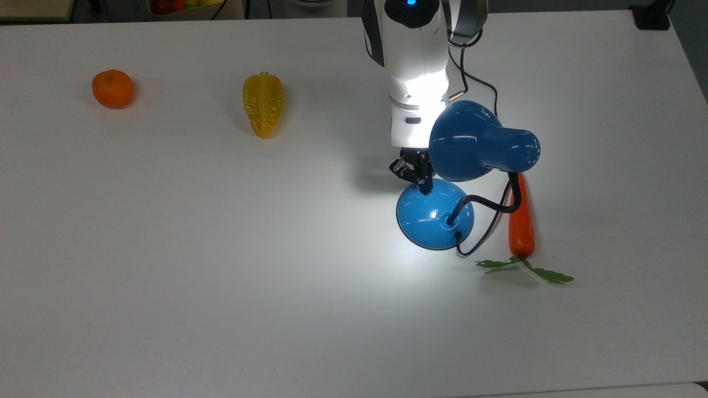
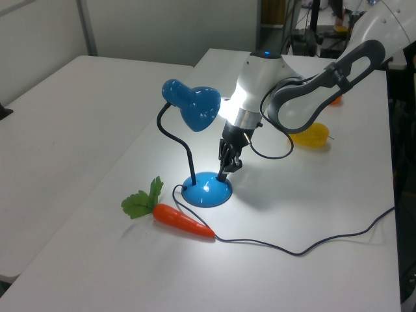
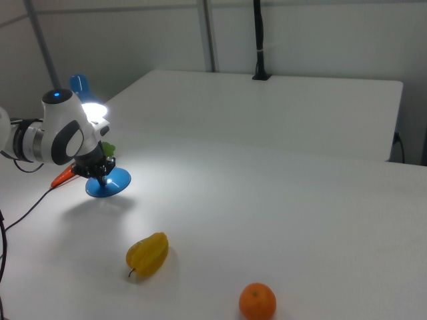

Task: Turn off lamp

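The blue lamp stands on the white table, its shade (image 1: 475, 141) lit and throwing a bright pool of light around its round base (image 1: 428, 221). A black bendy neck (image 1: 492, 205) joins the two. My gripper (image 1: 425, 187) points down with its black fingers together, the tip resting on the base's far edge where a small black switch sits. In the left view the gripper (image 2: 223, 174) touches the base (image 2: 207, 192) on its right side. In the right view the gripper (image 3: 102, 179) stands over the base (image 3: 110, 183).
A carrot (image 1: 521, 221) with green leaves lies right beside the base on the top view's right. The lamp's black cord (image 2: 299, 250) trails across the table. A yellow starfruit (image 1: 263, 104) and an orange (image 1: 112, 88) lie far off on the top view's left.
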Motion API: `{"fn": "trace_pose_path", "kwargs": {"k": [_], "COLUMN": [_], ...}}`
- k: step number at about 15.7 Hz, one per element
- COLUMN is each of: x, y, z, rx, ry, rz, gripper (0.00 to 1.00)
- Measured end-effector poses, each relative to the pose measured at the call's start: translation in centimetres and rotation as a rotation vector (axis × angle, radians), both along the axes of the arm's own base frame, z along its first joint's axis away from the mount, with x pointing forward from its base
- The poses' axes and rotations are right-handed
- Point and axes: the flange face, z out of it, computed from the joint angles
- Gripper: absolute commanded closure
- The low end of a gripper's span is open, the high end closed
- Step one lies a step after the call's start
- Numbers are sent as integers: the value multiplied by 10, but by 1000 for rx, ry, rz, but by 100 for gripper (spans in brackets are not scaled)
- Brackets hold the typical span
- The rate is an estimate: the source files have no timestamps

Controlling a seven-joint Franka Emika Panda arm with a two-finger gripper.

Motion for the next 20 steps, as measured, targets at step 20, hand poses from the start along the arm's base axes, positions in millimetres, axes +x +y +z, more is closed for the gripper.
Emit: {"fn": "trace_pose_path", "kwargs": {"k": [20], "x": [-11], "y": [-18], "z": [-17], "rx": [-36], "ry": [109], "rz": [-12], "gripper": [100]}}
